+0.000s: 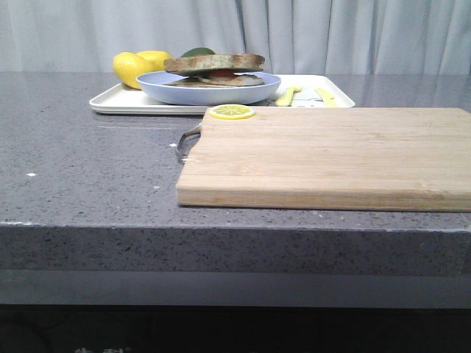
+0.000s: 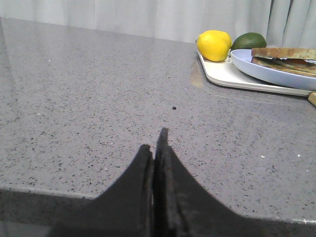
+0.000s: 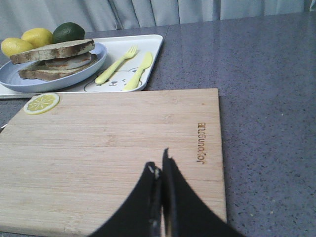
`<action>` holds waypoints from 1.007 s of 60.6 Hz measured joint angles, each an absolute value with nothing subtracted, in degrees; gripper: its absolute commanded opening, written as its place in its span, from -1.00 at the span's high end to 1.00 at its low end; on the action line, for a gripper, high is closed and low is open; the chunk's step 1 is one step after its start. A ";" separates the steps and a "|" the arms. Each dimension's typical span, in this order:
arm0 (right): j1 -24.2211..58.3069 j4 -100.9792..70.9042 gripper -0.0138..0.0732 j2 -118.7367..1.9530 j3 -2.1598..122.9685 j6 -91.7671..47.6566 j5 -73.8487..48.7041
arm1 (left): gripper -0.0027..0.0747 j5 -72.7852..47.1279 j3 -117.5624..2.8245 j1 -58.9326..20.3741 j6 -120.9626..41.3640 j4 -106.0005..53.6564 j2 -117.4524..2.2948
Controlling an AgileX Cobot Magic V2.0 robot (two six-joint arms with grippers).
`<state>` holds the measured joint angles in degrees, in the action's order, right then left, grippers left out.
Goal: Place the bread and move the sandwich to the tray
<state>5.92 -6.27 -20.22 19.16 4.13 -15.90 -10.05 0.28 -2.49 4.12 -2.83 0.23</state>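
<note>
Brown-crusted egg sandwich (image 1: 214,68) on pale blue round plate (image 1: 208,89): already on white rectangular tray (image 1: 118,101), 11 o'clock of light wooden cutting board (image 1: 331,154). Task looks complete. Left gripper (image 2: 157,163), right gripper (image 3: 160,180): jaws closed, empty. You need only hold clear.

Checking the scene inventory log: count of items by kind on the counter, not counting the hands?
Lemons: 2
Avocado: 1
Lemon slice: 1
Sandwich: 1
Plate: 1
Tray: 1
Fork: 1
Knife: 1
Cutting board: 1
Total: 10
</note>
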 measured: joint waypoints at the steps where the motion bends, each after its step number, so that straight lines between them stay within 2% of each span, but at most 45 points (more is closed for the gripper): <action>1: 5.92 -6.27 0.80 -20.22 19.16 4.13 -15.90 | 0.98 -10.05 0.28 -2.49 4.12 -2.83 0.23; 55: 5.92 -6.27 0.80 -20.22 19.11 4.13 -15.90 | 0.98 -9.96 0.28 -2.49 4.08 -2.86 0.23; 61: 5.92 -6.27 0.80 -20.22 17.44 4.13 -12.98 | 0.98 -9.83 0.28 -2.49 4.08 -2.86 0.23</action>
<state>5.92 -6.27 -20.22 17.44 4.13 -12.98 -9.83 0.28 -2.49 4.08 -2.86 0.23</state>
